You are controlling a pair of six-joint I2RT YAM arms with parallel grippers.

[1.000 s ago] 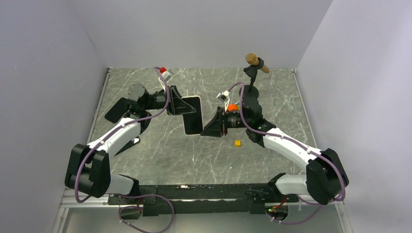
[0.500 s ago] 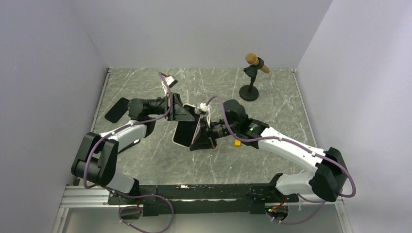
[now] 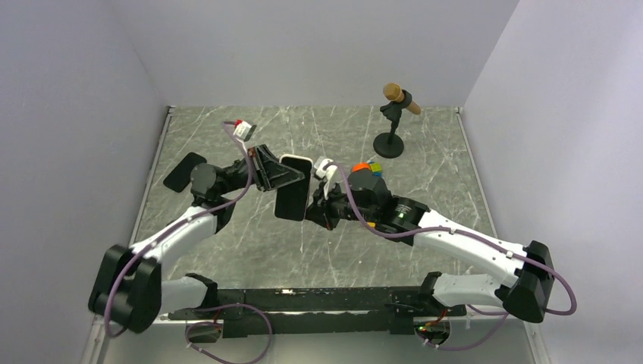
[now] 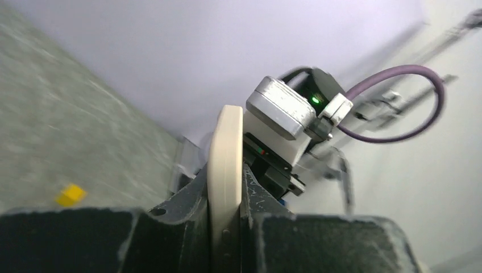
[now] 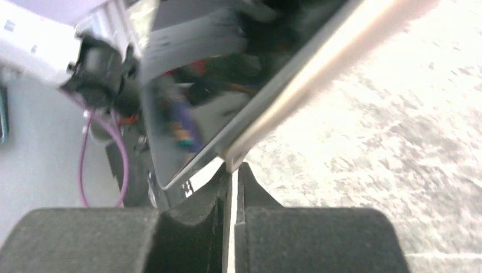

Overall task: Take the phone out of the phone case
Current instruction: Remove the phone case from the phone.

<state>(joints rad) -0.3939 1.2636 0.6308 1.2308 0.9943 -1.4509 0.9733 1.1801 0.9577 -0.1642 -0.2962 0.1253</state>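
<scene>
- Cream phone case, with the phone inside, is up above the desk.
- Left tool clamps its edge.
- Right tool pinches its lower corner.

The left gripper is seen from behind, its two dark fingers closed against the flat faces of the phone case. The case is presented edge-on as a cream strip, standing upright out of the fingers (the phone inside cannot be distinguished from this angle). Just behind it, the right arm's wrist is seen, fitted with a grey module, a lit green indicator and a purple cable. The blurred grey worktop is shown at left, and a small yellow block lies on it.
</scene>
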